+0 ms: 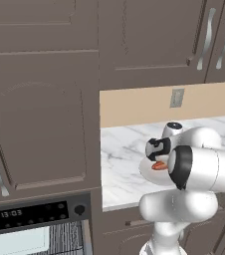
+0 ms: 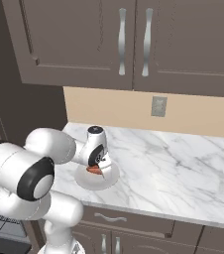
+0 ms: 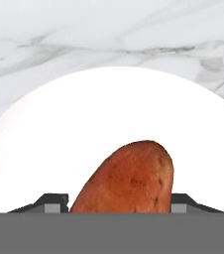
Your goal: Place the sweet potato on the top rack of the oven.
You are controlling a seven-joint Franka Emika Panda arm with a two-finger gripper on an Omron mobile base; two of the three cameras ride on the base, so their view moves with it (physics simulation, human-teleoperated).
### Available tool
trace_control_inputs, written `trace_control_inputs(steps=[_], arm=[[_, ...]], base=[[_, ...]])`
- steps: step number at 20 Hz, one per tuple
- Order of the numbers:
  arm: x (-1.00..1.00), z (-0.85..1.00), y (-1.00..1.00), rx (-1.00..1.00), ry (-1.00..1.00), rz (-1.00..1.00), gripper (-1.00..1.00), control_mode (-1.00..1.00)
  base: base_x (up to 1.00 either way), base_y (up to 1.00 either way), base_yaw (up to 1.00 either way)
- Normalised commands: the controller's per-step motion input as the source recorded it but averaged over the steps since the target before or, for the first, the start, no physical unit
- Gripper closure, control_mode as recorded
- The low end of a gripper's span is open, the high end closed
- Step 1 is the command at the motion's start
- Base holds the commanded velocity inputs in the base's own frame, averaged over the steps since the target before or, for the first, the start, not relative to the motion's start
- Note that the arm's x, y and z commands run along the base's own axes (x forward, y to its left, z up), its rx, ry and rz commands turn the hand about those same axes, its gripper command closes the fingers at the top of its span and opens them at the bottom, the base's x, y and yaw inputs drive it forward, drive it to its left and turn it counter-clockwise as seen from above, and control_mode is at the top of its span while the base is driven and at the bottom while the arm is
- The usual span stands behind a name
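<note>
An orange-brown sweet potato (image 3: 129,178) is seen lying on a white plate (image 3: 59,149) on the marble counter (image 3: 109,30), flanked by the claw (image 3: 119,202), its fingers drawn against its sides for lifting toward the oven (image 1: 32,224).

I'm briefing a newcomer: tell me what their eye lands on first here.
The orange-brown sweet potato lies on a round pale plate, between the fingertips of the gripper. The plate sits on the white marble counter under brown cabinets. Lower left in the left base view is the oven with its lit clock.
</note>
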Motion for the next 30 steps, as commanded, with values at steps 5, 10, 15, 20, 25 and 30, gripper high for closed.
trace_control_inputs(steps=[5,10,15,20,25,30], arm=[[-0.21,0.62,0.04,0.0,-0.02,0.0,1.0,-1.0],[-0.41,1.0,0.44,-0.01,-0.01,0.04,1.0,-1.0],[-0.58,1.0,0.56,-0.08,-0.06,0.18,1.0,-1.0],[-0.81,0.98,0.35,-0.07,-0.1,0.25,1.0,-1.0],[-0.85,0.59,0.51,-0.17,-0.17,0.23,1.0,-1.0],[-0.86,0.13,0.26,-0.09,-0.23,0.1,1.0,-1.0]], base=[[0.0,0.0,0.0],[0.0,0.0,0.0],[0.0,0.0,0.0],[0.0,0.0,0.0],[0.0,0.0,0.0],[0.0,0.0,0.0]])
